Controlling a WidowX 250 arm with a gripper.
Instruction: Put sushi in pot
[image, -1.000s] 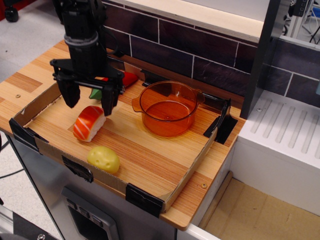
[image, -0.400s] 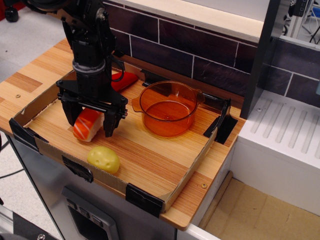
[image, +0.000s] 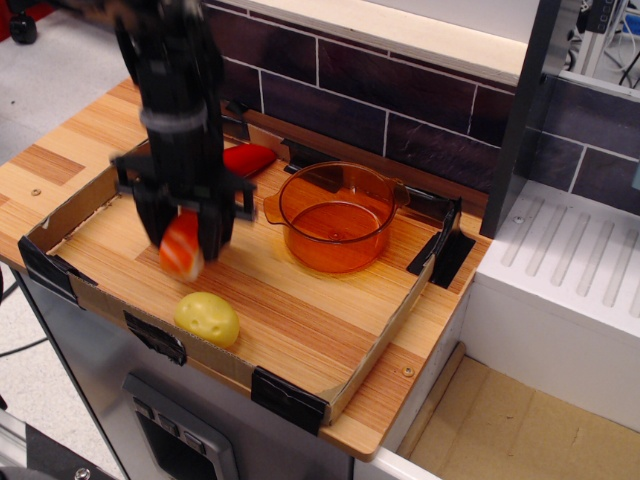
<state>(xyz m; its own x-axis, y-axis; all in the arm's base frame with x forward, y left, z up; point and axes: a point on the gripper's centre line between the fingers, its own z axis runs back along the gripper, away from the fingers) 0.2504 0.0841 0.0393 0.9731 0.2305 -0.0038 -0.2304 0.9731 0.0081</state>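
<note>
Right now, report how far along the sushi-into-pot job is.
Done: the black gripper has closed around the orange-and-white toy nigiri sushi, which sits tilted between its fingers. In hand: the arm is motion-blurred, so whether the sushi is off the wooden tray is unclear. Left: carry it right to the empty transparent amber plastic pot and release it inside.

Bright, even light from overhead, and the shadows on the bench (image: 300, 300) are soft and short. The gripper (image: 183, 235) and arm smear with motion blur, and so does the sushi (image: 180, 245). The pot (image: 336, 217) glows amber, with small highlights on its rim. The potato (image: 207, 318) looks sharp, with a faint sheen on top.
</note>
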